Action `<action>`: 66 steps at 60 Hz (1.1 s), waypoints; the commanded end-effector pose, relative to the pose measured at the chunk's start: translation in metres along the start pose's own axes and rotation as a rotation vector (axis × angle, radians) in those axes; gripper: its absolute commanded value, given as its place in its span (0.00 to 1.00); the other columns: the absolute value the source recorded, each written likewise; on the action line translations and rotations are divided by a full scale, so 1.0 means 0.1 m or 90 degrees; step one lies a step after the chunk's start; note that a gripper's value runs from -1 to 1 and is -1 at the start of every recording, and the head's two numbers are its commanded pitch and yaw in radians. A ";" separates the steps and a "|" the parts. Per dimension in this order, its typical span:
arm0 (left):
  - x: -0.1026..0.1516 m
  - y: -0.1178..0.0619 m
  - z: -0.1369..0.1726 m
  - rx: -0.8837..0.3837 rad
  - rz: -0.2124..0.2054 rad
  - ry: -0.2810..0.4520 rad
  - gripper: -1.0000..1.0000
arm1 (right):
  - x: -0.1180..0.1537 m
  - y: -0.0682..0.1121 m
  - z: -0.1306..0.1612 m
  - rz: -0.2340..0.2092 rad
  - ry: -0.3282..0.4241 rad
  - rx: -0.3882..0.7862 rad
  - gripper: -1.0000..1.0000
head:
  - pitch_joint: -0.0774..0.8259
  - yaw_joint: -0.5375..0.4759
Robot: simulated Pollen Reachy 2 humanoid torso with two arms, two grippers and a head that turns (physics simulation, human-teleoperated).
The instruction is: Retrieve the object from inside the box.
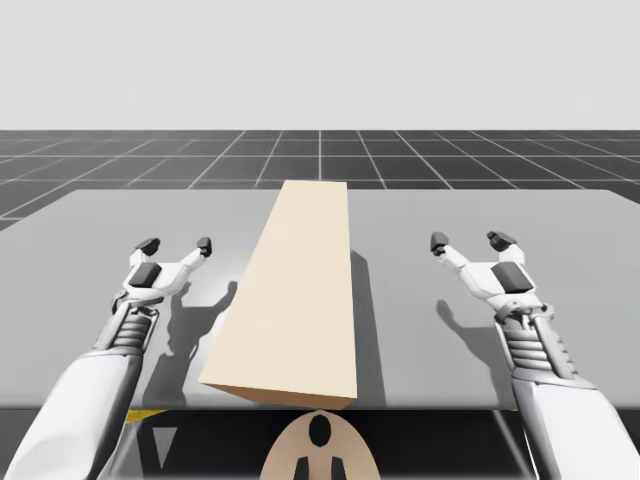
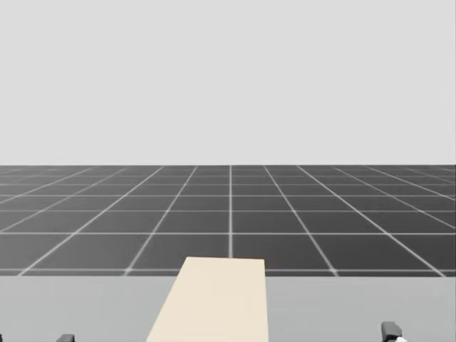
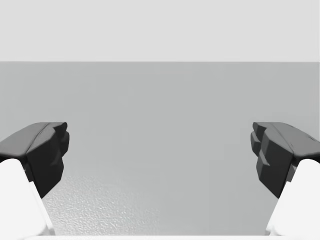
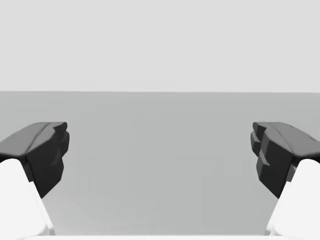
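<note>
A plain beige box [image 1: 295,290] stands in the middle of the grey table [image 1: 90,225], reaching in the high view from the near edge well back toward the far side and casting a shadow on the table to its right. The faces I can see are smooth and unbroken, so whatever lies inside is hidden and I cannot tell where in the box it sits. My left gripper [image 1: 176,245] hovers over the table to the left of the box, near it but apart from it, with its two dark-tipped fingers spread wide and nothing between them. My right gripper [image 1: 470,240] is on the opposite side, to the right of the box and a little further from it, its fingers likewise spread wide on nothing. Both grippers point toward the far side of the table. In each wrist view bare grey tabletop lies ahead of the parted fingers. In the head view the far top end of the box stands against the dark gridded floor [image 2: 320,214] beyond the table.
</note>
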State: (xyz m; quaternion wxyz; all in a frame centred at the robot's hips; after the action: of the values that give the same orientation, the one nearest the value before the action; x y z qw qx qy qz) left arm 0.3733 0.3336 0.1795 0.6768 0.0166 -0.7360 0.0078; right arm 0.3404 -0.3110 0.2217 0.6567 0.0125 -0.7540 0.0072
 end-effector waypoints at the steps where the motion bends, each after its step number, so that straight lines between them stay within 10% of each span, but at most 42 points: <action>1: -0.01 0.00 -0.01 0.000 -0.003 0.002 0.00 | -0.01 -0.02 0.01 -0.001 0.010 -0.004 0.00 | 0.07 0.54; 16: -0.28 -0.16 -0.10 -0.085 -0.060 0.130 0.00 | -0.23 0.07 -0.07 0.022 0.092 0.119 0.00 | 0.08 0.54; 49: -0.18 -1.05 0.54 -0.419 -0.131 0.025 0.00 | -0.31 0.84 0.27 0.097 0.009 0.416 0.00 | 0.08 0.52; 66: -0.12 -1.41 0.83 -0.537 -0.167 0.006 0.00 | -0.25 0.81 0.31 0.093 -0.011 0.418 0.00 | 0.08 0.51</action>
State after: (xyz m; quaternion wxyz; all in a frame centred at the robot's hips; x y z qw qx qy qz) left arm 0.3096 0.2087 0.1567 0.6395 -0.1491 -0.6727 -0.3411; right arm 0.3134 -0.2298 0.1901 0.6179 0.1676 -0.7110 0.2909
